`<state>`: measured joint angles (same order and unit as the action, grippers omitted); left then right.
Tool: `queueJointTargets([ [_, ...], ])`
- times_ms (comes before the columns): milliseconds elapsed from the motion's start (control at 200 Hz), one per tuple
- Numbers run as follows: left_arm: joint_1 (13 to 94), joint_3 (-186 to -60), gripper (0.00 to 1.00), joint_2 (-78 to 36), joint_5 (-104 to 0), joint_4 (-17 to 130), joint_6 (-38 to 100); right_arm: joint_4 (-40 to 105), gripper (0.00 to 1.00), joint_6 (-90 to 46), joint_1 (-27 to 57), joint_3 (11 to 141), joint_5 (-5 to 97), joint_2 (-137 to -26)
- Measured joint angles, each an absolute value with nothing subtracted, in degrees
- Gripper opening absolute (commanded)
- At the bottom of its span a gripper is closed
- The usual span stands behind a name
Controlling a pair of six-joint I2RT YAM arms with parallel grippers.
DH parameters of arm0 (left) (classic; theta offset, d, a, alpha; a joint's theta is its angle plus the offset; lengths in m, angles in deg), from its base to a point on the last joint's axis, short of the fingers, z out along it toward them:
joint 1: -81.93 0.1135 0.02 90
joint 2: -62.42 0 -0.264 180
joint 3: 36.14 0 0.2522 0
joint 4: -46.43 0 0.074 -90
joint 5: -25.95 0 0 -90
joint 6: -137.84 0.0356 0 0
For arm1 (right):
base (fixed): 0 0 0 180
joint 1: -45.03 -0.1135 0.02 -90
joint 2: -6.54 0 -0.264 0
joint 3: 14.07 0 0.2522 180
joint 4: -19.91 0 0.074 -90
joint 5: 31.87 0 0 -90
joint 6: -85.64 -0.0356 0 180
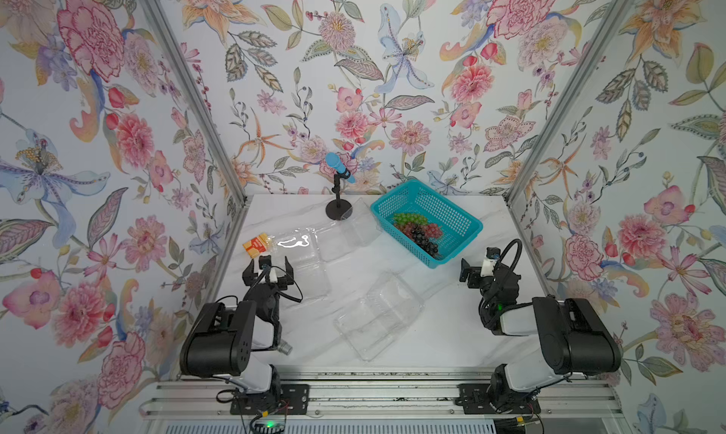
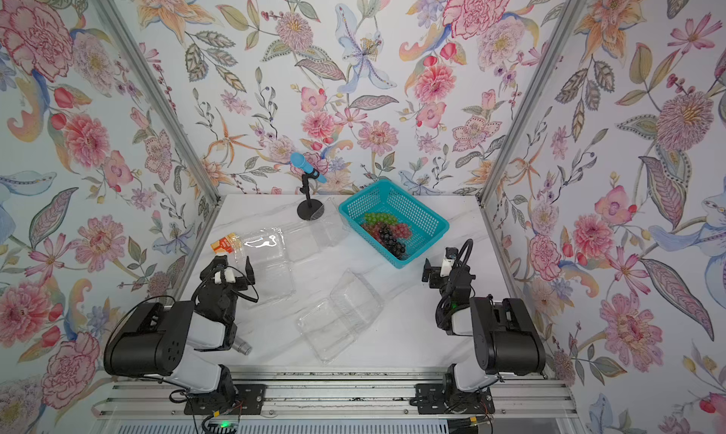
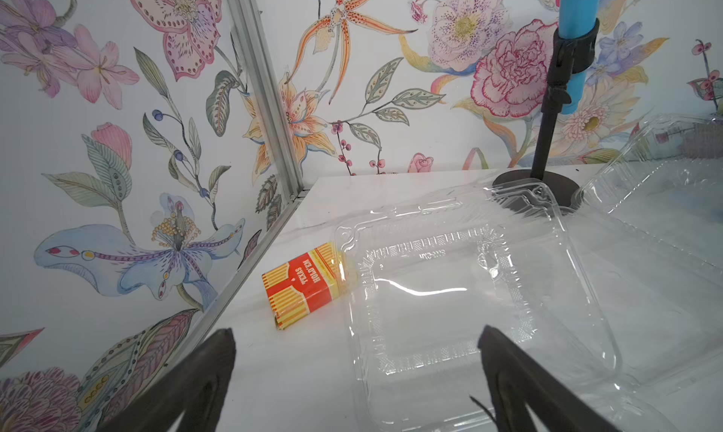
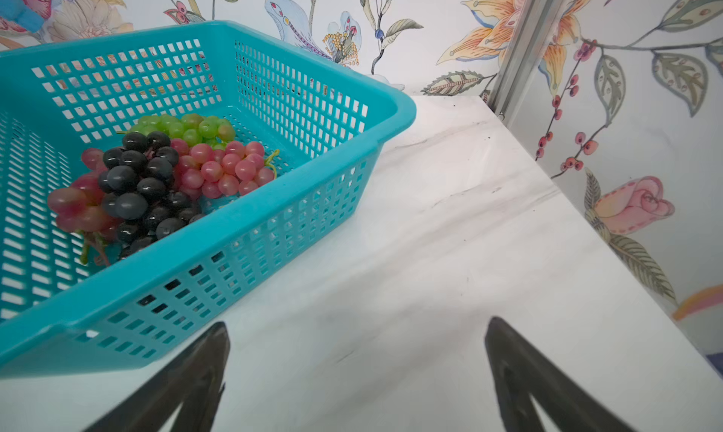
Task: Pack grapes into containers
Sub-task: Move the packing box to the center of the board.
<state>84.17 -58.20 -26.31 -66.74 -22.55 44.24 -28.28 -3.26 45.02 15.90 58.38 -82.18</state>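
grapes (image 1: 419, 231), four small bunches of green, red-pink and dark purple berries, lie heaped in the teal perforated plastic basket (image 1: 450, 205) near the bench's (image 1: 451, 333) far right corner. three clear thin plastic clamshell containers (image 1: 377, 314) sit empty toward the left and middle. left pincer (image 3: 356, 332) and right pincer (image 4: 358, 324) gape wide, holding nothing. packing seems not yet begun; the right pincer likely needs to reach into the basket and pinch one bunch gently.
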Motion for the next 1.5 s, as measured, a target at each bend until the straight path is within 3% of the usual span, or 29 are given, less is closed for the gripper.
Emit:
queueJointTargets([
  [1501, 84.17, -58.2, 1.0, -26.31, -66.72, -22.52, 44.24, -27.82, 0.99, -3.26, 45.0, 16.14, 57.97, -82.14],
])
